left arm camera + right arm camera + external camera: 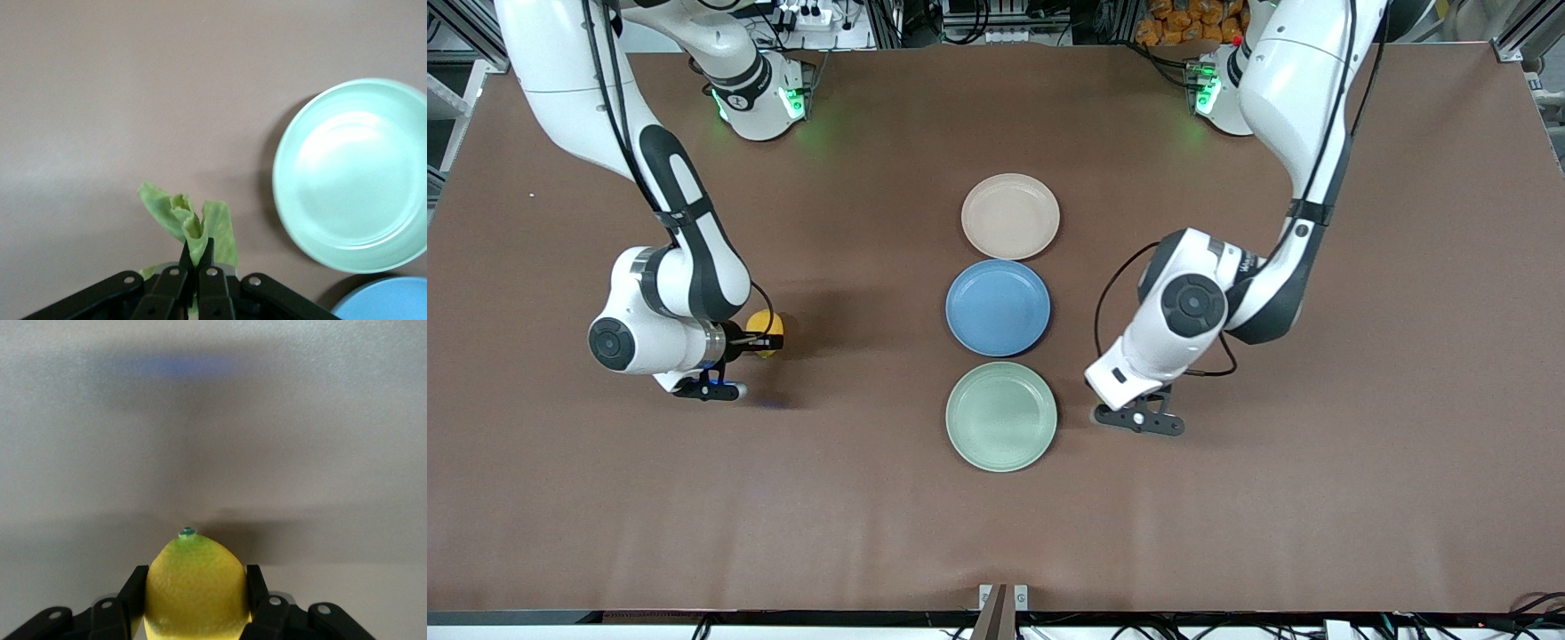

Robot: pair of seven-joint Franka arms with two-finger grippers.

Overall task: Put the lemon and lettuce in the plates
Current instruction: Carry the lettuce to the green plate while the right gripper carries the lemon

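Right gripper [193,600] is clamped on the lemon [193,587], fingers [133,590] pressing both flanks, green stem tip pointing away from the wrist; in the front view the lemon [766,332] sits low over the brown tabletop [1316,498] toward the right arm's end, well apart from the plates. Left gripper [197,257] is pinched fully together on the lettuce [190,223], a pale green crumpled leaf sticking out past the fingertips, just beside the mint green plate [347,173]. Three plates lie in a row mid-table: beige-pink plate [1010,216] farthest from the front camera, blue plate [998,307] between, mint green plate [1001,415] nearest. All three plates hold nothing.
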